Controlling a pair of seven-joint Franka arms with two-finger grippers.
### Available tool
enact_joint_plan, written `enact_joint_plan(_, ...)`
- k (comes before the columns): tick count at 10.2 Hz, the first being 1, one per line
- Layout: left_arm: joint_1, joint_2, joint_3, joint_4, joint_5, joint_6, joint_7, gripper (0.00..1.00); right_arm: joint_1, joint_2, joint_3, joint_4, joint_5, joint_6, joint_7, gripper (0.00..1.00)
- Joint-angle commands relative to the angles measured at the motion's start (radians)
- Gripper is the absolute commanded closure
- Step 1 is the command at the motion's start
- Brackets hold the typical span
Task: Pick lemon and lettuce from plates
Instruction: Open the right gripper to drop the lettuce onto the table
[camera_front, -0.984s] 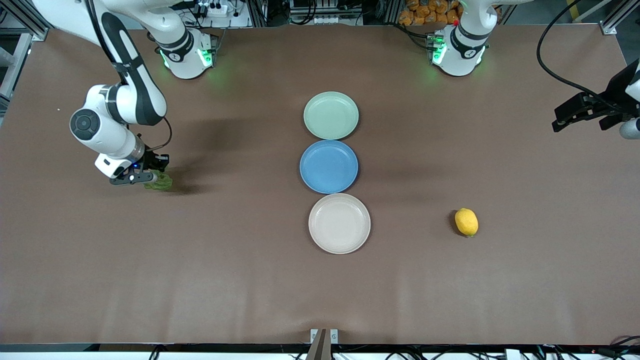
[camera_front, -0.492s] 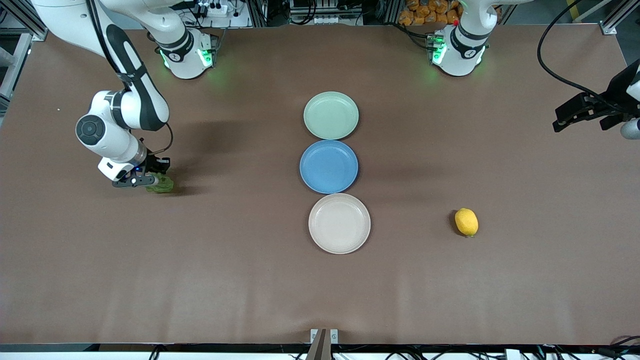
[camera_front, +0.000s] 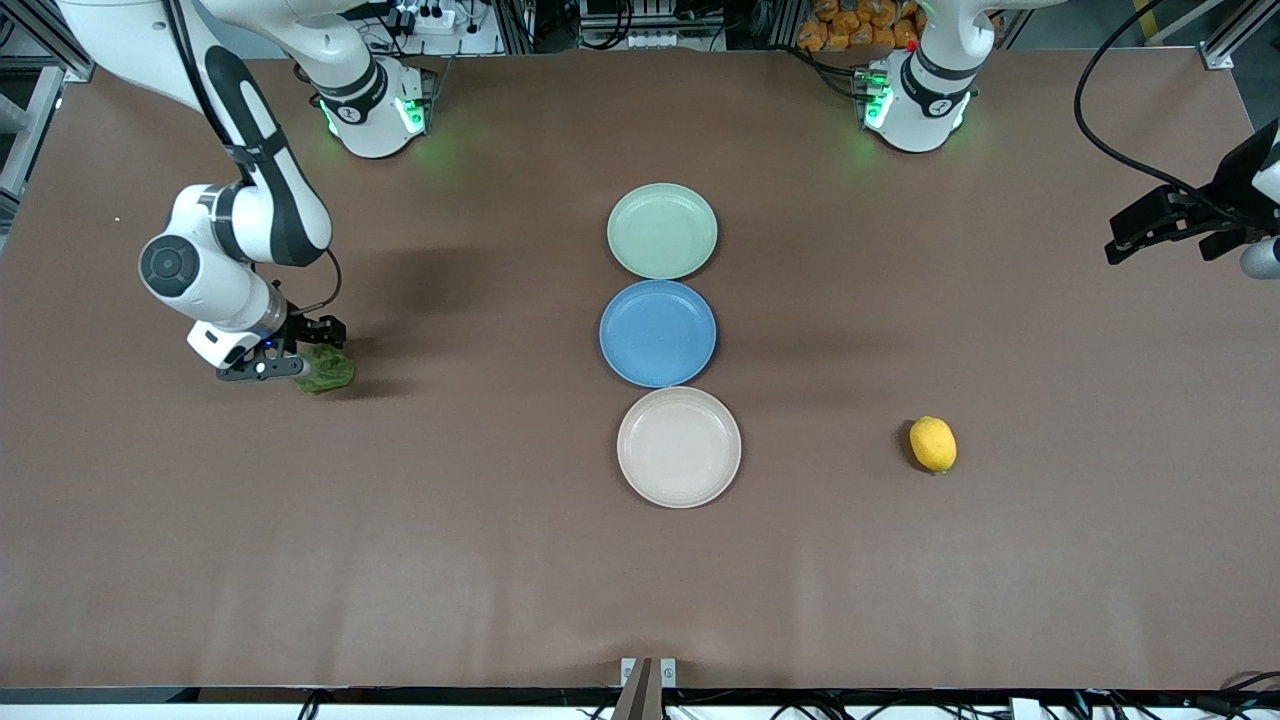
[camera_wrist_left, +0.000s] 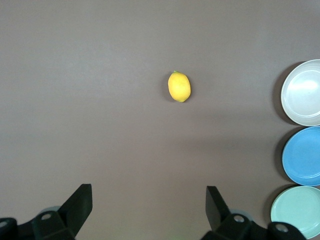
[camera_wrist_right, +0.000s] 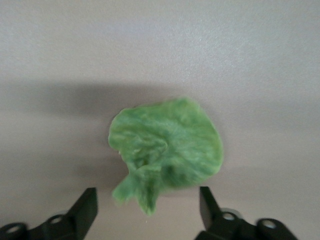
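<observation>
The lemon (camera_front: 932, 444) lies on the bare table toward the left arm's end, beside the beige plate (camera_front: 679, 447); it also shows in the left wrist view (camera_wrist_left: 179, 86). The lettuce (camera_front: 322, 370) lies flat on the table toward the right arm's end, off any plate. My right gripper (camera_front: 305, 352) hangs low just over it, open, with the leaf's small lobe (camera_wrist_right: 145, 197) between the fingers and untouched. The mint plate (camera_front: 662, 230) and the beige plate are both empty. My left gripper (camera_front: 1125, 235) waits open and empty, high at the left arm's end of the table (camera_wrist_left: 148, 200).
A blue plate (camera_front: 658, 333), also empty, sits between the mint and beige plates in a row at the table's middle. Brown tabletop (camera_front: 450, 560) spreads all round. The arm bases stand along the table's edge farthest from the front camera.
My right gripper has shifted a little toward the right arm's end of the table, and more of the lettuce shows beside it. The left arm, lemon and plates have not moved.
</observation>
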Motion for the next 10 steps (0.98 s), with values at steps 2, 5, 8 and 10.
enact_joint_plan(2,0.006,-0.016,-0.004,-0.015,0.003,0.004,-0.002,0.0,-0.028,-0.054,0.007,0.116,0.002,-0.218,0.005,0.0)
enact_joint_plan(5,0.006,-0.016,-0.004,-0.015,0.003,0.004,-0.002,0.0,-0.043,-0.087,0.007,0.239,0.005,-0.43,0.007,0.0)
enact_joint_plan(8,0.006,-0.015,-0.004,-0.019,0.004,0.004,-0.002,0.0,-0.059,-0.125,-0.001,0.311,0.003,-0.524,0.007,0.0)
enact_joint_plan(10,0.005,-0.012,-0.004,-0.018,0.004,0.004,-0.002,0.0,-0.069,-0.128,-0.001,0.409,0.003,-0.642,0.007,0.0)
